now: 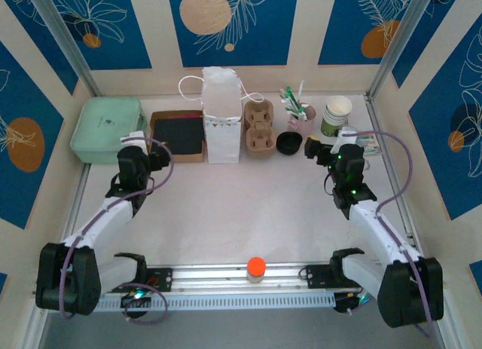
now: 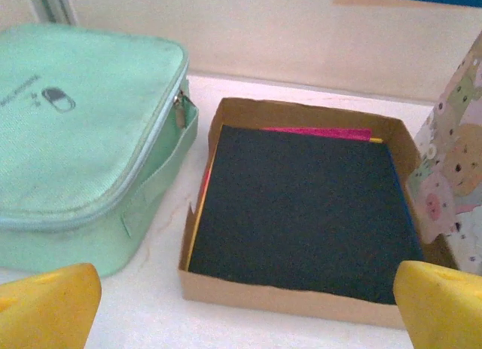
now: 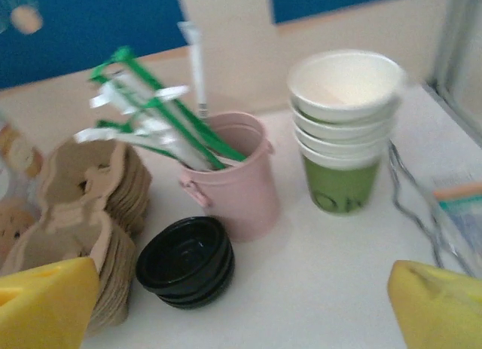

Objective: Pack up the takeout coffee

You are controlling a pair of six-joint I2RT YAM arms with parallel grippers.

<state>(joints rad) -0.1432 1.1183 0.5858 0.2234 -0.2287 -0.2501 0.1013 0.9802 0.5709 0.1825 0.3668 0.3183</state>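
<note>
stacked green-banded cups (image 3: 345, 130), black lids (image 3: 186, 262), right hand (image 3: 241, 311) spread

Bright, even light and soft shadows — the right wrist view is blurred, edges especially.

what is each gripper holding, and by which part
Nothing is held: the left gripper is open facing the cardboard box, the right gripper open facing the black lids.
</note>
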